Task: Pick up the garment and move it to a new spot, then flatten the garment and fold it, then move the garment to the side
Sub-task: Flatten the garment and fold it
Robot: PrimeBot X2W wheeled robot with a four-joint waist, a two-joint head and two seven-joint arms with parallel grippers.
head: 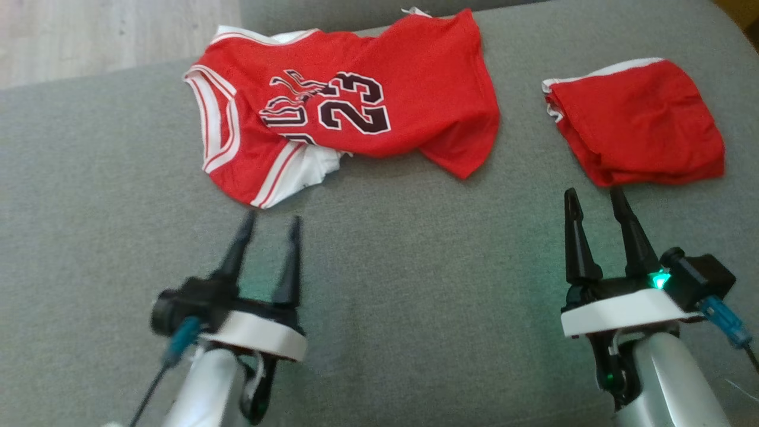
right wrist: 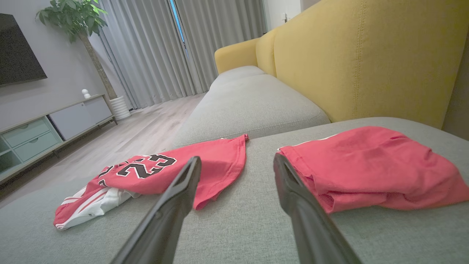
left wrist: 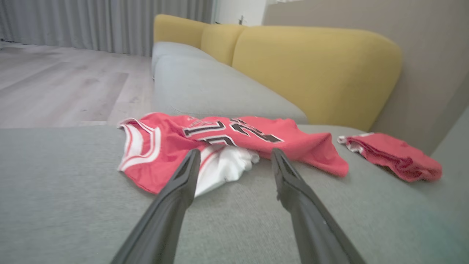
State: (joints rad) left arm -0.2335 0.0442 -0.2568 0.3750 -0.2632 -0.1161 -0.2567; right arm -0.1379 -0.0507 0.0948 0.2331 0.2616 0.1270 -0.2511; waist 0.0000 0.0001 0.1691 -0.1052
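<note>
- the left gripper [head: 271, 219] is held with its jaws apart and nothing between them. its tips are poised just short of the near edge of the jersey [head: 367, 107], not touching it, probably so that a pinch can be taken there.
- the right gripper [head: 593, 193] is likewise spread and empty. its tips are held just before the folded red garment [head: 640, 130], apart from it.
- the jersey is taken to be the task's thing, since it lies rumpled and unfolded. it is found straight ahead of the left jaws and ahead-left of the right jaws, on the grey seat cushion [head: 415, 267].
- its long axis is laid across the line of the left fingers. the striped armholes and neck end are turned to the left of those jaws, and the hem is turned toward the right jaws.
- the numbered side is faced up, and a white inner layer [head: 308, 169] is turned out at the corner nearest the left tips.
- the folded piece beyond the right jaws is judged to be already set aside.
</note>
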